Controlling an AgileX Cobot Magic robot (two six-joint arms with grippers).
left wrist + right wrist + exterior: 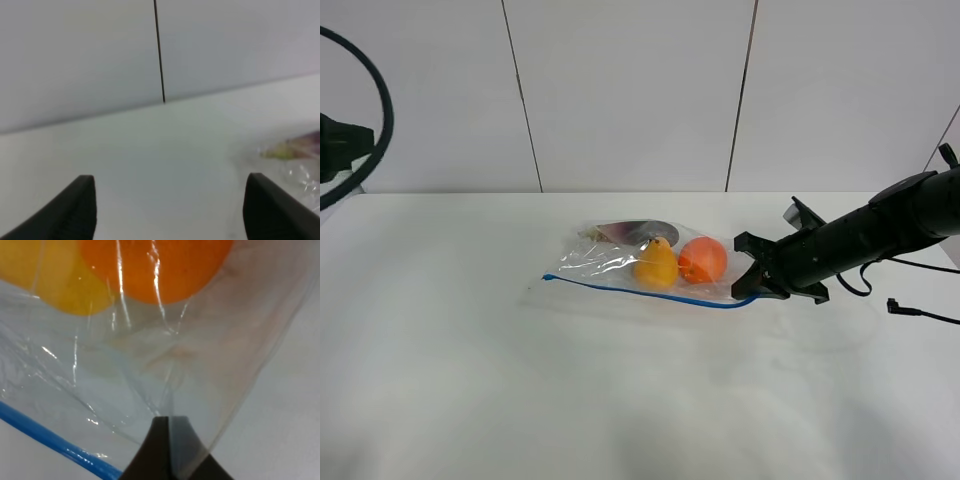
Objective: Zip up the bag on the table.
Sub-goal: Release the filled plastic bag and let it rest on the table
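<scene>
At the centre of the surface, slightly toward its far side, the bag lies flat. Its long axis runs left to right across the high view, with the right end a little nearer the camera. The blue zip strip follows the near long edge, so the mouth faces the near side of the surface. Whether the strip is sealed cannot be told. Through the film, the high view shows a pear beside an orange, with a dark item behind them toward the far edge. The right arm enters from the right and meets the bag at its right end, near the end of the strip. Finger contact is not resolved in this view. The right wrist view supplies it: the right claw has its two dark fingers pressed together on a fold of clear film, pinching the bag beside the strip, with the orange and pear just beyond. The dark item is out of that frame. The left wrist view shows the left claw spread wide and holding nothing, raised over bare surface. Only an edge of the bag appears at one side, before a panelled wall. In the high view only a dark part of the left arm shows, well apart from the bag.
</scene>
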